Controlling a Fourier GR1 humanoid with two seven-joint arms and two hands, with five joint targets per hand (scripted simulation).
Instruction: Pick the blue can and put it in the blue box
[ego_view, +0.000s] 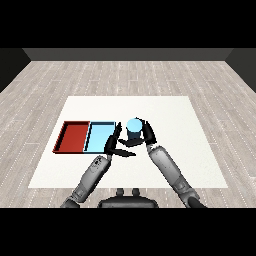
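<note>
Centrally, a blue can (133, 128) stands just right of the light blue tray (100, 136), with the right hand (145, 134) curled round it, fingers wrapped on its side. Whether it is lifted off the desk cannot be told. It is not yet in the tray, so carrying it over and releasing remain. The left hand (114, 143) rests beside the tray's right edge, fingers straight, holding nothing. A red tray (71, 136) adjoins on the left. The white desk (190, 150) stands on grey wood-plank flooring (125, 75).

White table (200, 150) on pale grey plank floor (125, 75), dark wall (128, 54) behind
</note>
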